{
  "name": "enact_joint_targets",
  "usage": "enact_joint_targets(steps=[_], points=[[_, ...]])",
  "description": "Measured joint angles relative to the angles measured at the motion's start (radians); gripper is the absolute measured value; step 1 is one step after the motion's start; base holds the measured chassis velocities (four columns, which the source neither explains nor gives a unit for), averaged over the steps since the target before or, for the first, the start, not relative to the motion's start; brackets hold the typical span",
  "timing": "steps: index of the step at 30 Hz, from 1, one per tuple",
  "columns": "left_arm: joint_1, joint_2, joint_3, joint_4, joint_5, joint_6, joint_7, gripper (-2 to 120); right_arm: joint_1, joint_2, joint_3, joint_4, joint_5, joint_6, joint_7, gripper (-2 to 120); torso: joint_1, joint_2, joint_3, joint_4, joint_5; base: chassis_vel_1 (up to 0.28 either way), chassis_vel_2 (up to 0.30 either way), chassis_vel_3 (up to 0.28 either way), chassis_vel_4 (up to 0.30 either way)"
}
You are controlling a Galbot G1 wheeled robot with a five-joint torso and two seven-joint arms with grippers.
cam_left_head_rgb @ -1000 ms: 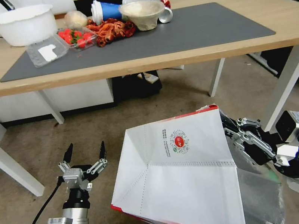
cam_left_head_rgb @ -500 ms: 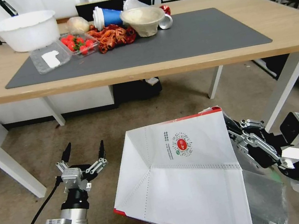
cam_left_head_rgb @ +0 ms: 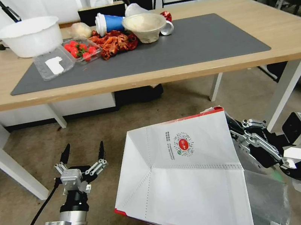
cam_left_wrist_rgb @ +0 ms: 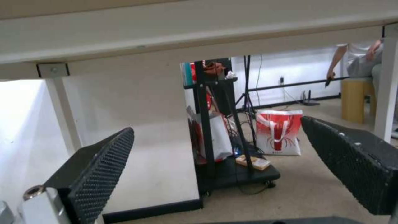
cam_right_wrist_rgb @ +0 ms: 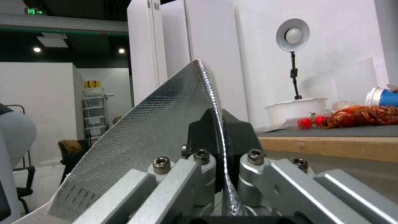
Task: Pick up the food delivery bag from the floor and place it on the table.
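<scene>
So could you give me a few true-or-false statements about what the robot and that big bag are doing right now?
1. The right gripper is clamped on the food delivery bag. True.
2. The left gripper holds the bag too. False: it is open, beside the bag, holding nothing.
3. The bag already sits on the table. False: it is in front of the table, over the floor.
4. Cherry tomatoes lie on the table's mat. True.

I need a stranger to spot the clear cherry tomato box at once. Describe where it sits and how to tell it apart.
Start at the light-wood table and its dark grey mat. At the mat's far left stands a big white bowl; just right of it lies the cherry tomato box. It is the clear tray with red tomatoes, between an open clear lid and a heap of red crayfish.
</scene>
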Motion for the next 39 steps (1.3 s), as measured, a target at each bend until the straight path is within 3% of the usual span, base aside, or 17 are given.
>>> enact_joint_targets(steps=[39], points=[[0.007, 0.0, -0.009, -0.033, 0.006, 0.014, -0.01, 100, -0.017, 0.009, 0.02, 0.018, -0.004, 0.006, -0.011, 0, 0.047, 0.153, 0.106, 0.0, -0.0001, 0.0, 0.0, 0.0, 0.0]])
